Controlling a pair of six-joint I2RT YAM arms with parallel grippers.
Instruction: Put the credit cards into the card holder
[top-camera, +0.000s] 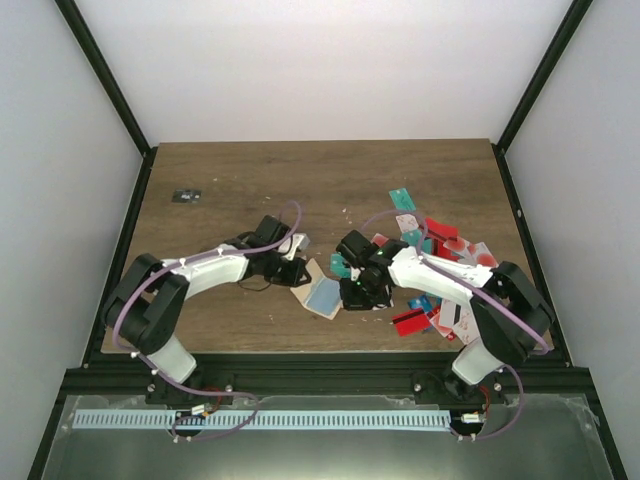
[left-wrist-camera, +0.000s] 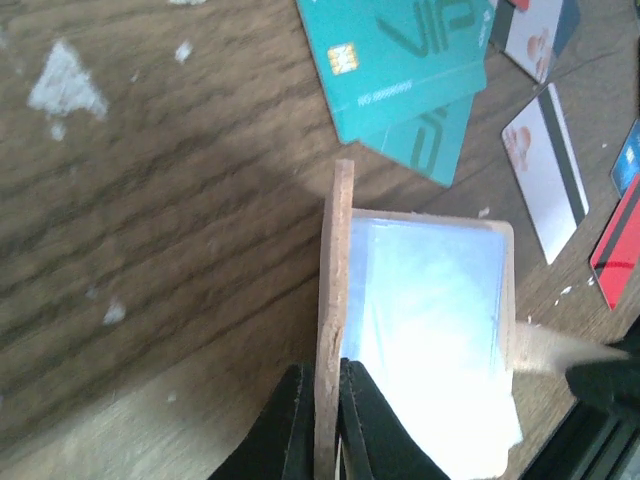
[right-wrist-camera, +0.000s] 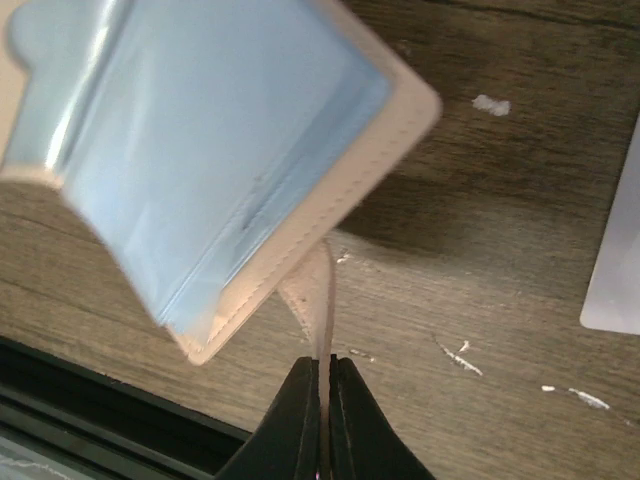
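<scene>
The beige card holder (top-camera: 322, 292) lies open at the table's front middle, its pale blue clear pockets facing up. In the left wrist view one flap (left-wrist-camera: 337, 290) stands on edge, and my left gripper (left-wrist-camera: 326, 415) is shut on it. The pocketed half (left-wrist-camera: 430, 310) lies flat to its right. In the right wrist view my right gripper (right-wrist-camera: 324, 385) is shut on the holder's thin snap tab (right-wrist-camera: 320, 300), just below the pocketed panel (right-wrist-camera: 200, 150). Several credit cards (top-camera: 440, 245) lie scattered to the right, among them teal ones (left-wrist-camera: 400, 60) and a white one with a black stripe (left-wrist-camera: 548, 170).
More red and blue cards (top-camera: 418, 318) lie by the right arm near the front edge. A tiny dark flat object (top-camera: 186, 196) sits at the far left. A black frame rail (right-wrist-camera: 90, 400) runs close in front of the holder along the table's near edge.
</scene>
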